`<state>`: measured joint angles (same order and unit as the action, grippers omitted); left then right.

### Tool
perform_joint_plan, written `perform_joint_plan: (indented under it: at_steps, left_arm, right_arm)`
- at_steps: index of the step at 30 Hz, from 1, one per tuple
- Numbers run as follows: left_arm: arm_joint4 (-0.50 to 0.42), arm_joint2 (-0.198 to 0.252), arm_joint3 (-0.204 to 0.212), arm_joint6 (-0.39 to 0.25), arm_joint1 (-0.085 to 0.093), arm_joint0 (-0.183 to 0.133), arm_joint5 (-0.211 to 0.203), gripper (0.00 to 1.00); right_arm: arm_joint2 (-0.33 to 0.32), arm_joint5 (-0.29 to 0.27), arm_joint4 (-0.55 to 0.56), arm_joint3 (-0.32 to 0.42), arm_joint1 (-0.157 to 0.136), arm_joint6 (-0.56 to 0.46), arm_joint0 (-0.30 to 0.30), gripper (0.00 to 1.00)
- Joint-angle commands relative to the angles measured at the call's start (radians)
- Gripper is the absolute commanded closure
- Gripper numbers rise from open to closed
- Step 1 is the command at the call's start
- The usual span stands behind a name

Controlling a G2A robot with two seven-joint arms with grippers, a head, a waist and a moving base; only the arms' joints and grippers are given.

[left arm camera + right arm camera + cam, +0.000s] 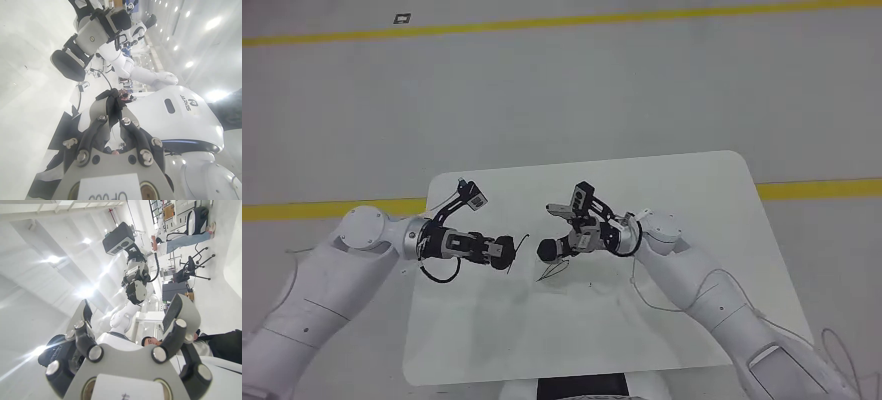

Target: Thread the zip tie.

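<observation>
Left claw (507, 250) is clamped tight on the zip tie (106, 78), and the thin black strap curls out past its tips toward 2 o'clock in the top view. Right claw (548, 248) sits just at 3 o'clock of it, spread wide, nothing between its fingers (86, 311). Both hover over the middle of the white table (692, 200), tips near but apart.

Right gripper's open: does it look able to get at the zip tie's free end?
Probably yes: the right gripper faces the zip tie in the shut left gripper, nothing between them.
</observation>
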<state>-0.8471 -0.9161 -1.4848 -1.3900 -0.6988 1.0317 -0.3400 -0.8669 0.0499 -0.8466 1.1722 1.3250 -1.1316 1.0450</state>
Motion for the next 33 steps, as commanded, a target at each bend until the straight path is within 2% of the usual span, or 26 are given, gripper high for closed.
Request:
perform_joint_plan:
  at_steps: [1,6,12,20,23,24,25,27,28,33]
  left_arm:
    - [0.000,0.000,0.000,0.000,0.000,0.000,0.000,1.00]
    - [0.000,0.000,0.000,0.000,0.000,0.000,0.000,1.00]
    - [0.000,0.000,0.000,0.000,0.000,0.000,0.000,1.00]
    - [0.000,0.000,0.000,0.000,0.000,0.000,0.000,1.00]
    - [0.000,0.000,0.000,0.000,0.000,0.000,0.000,1.00]
    - [0.000,0.000,0.000,0.000,0.000,0.000,0.000,1.00]
    - [0.000,0.000,0.000,0.000,0.000,0.000,0.000,1.00]
    - [0.000,0.000,0.000,0.000,0.000,0.000,0.000,1.00]
    - [0.000,0.000,0.000,0.000,0.000,0.000,0.000,1.00]
    - [0.000,0.000,0.000,0.000,0.000,0.000,0.000,1.00]
  right_arm:
    - [0.009,0.000,-0.010,-0.009,0.005,-0.006,-0.007,0.00]
    - [0.033,-0.020,-0.038,-0.039,0.022,-0.035,-0.031,0.00]
    - [0.033,-0.020,-0.038,-0.039,0.022,-0.035,-0.031,0.00]
    - [0.018,-0.033,-0.065,-0.006,0.026,0.021,0.005,0.00]
    - [0.016,-0.033,-0.083,-0.015,0.029,0.014,0.008,0.09]
    - [0.015,-0.034,-0.090,-0.020,0.030,0.009,0.009,0.16]
    - [0.014,-0.034,-0.098,-0.026,0.031,0.000,0.010,0.29]
    - [0.014,-0.035,-0.107,-0.036,0.034,-0.014,0.011,0.37]
    - [0.015,-0.036,-0.111,-0.041,0.035,-0.021,0.011,0.51]
    - [0.023,-0.037,-0.121,-0.068,0.043,-0.034,0.009,0.61]
